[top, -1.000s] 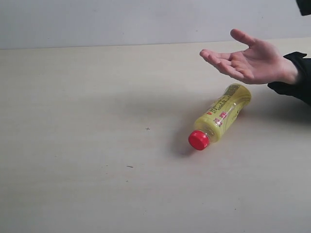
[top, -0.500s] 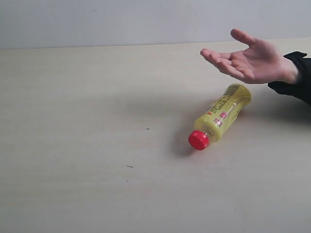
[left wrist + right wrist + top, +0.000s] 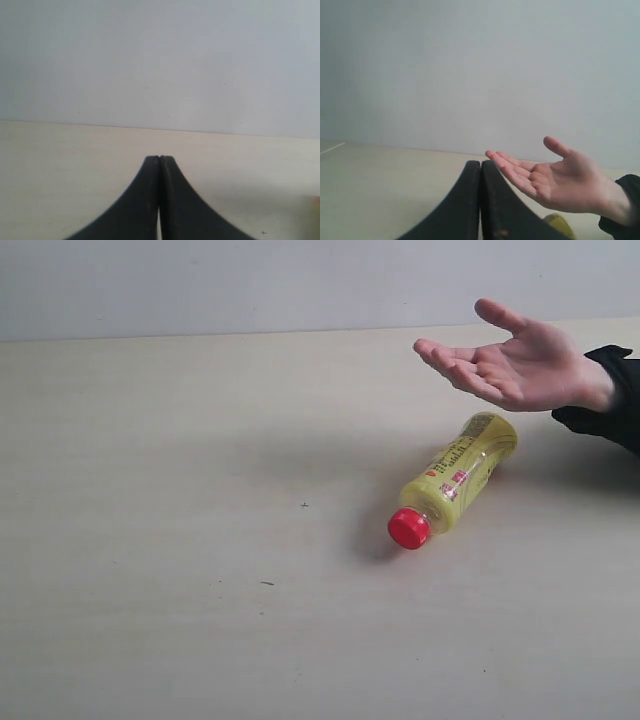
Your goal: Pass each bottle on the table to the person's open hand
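Note:
One yellow bottle with a red cap lies on its side on the pale table, cap toward the near side. The person's open hand, palm up with a black cuff, hovers just above and behind the bottle's base. The other bottles are out of view. Neither arm shows in the exterior view. My left gripper is shut and empty above bare tabletop. My right gripper is shut and empty too, with the open hand beyond it and a bit of the yellow bottle below that hand.
A plain pale wall runs behind the table's far edge. A few tiny dark specks mark the tabletop.
A dark arm part at the top right corner of the exterior view has gone out of frame. Bottle and hand have stayed where they were.

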Controlling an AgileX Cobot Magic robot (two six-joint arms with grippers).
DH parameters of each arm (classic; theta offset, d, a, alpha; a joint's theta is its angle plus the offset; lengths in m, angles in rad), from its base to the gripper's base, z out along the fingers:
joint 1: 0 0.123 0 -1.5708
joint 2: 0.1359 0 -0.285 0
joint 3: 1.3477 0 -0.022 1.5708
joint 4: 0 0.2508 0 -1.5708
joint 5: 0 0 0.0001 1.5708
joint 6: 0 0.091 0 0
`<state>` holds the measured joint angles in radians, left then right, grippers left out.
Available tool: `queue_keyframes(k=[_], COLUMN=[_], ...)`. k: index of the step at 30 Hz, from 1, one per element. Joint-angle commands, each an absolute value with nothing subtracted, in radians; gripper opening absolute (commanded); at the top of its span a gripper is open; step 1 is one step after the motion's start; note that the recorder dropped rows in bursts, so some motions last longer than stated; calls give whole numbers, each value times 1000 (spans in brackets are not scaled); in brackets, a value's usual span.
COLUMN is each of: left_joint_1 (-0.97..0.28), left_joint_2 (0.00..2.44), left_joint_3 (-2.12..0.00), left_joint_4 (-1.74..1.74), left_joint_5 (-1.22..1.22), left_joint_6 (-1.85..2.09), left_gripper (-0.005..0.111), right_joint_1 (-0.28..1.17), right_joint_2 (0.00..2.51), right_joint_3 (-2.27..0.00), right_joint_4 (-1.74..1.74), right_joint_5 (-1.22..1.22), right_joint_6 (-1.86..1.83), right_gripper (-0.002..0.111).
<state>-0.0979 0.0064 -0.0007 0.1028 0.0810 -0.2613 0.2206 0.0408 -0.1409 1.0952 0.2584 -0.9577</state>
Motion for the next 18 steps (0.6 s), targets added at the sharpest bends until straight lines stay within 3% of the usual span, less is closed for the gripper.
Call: queue_keyframes(k=[1, 9, 18], left_joint_1=[-104, -104, -104], left_joint_2=[0, 0, 0], left_joint_3=[0, 0, 0], left_joint_4=[99, 101, 83], left_joint_5=[76, 67, -199], left_joint_6=[-260, -260, -561], left_gripper=[0, 0, 0], right_joint_1=[215, 215, 215], right_joint_2=[36, 36, 36], right_joint_3=[-134, -134, -134], right_joint_4=[1108, 1108, 1108], right_joint_5=[245, 245, 245], right_joint_6=[-955, -955, -955], right_gripper=[0, 0, 0])
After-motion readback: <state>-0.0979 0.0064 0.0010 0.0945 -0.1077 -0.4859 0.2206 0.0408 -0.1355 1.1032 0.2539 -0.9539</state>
